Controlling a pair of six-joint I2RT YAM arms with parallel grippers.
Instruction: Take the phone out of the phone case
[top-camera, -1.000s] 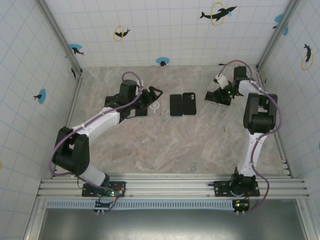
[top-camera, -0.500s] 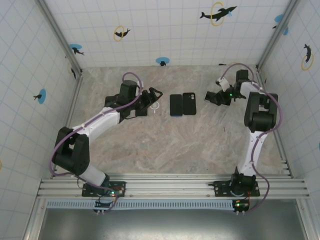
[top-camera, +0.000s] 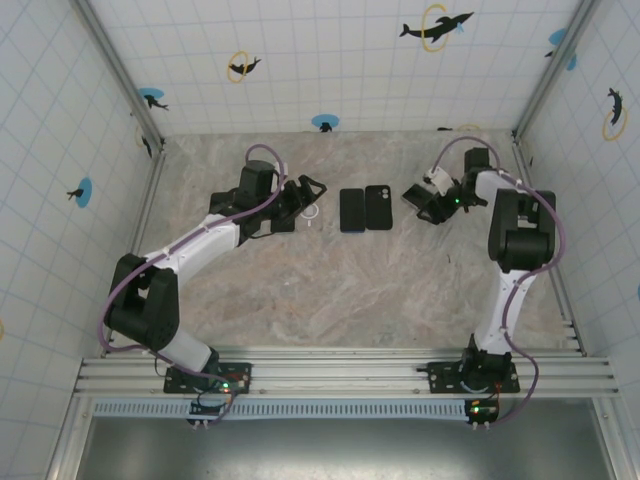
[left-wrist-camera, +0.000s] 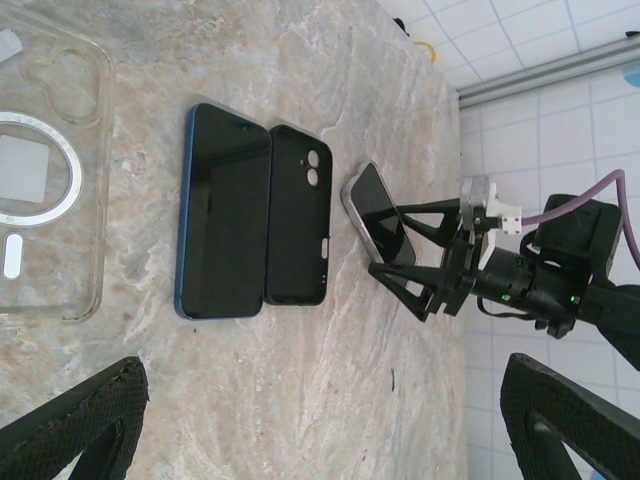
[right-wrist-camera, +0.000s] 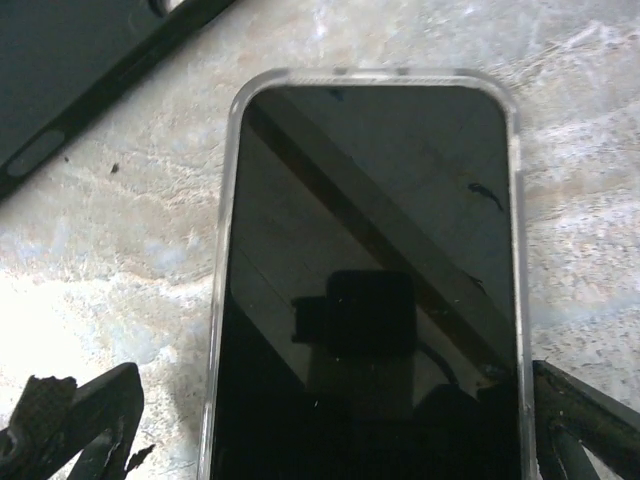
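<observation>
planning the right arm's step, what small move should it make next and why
Probably lower the right gripper a little and close on the long edges of the cased phone. Its jaws stand open, straddling the phone, which lies screen up in its clear case with nothing gripping it yet.

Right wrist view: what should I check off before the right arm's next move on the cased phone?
1. Right gripper open: ok.
2. Fingers flank the cased phone: ok.
3. Fingers touching the phone: cannot tell.
4. Phone out of its clear case: not ok.
5. Black case apart from the cased phone: ok.
6. Left gripper open, holding nothing: ok.
</observation>
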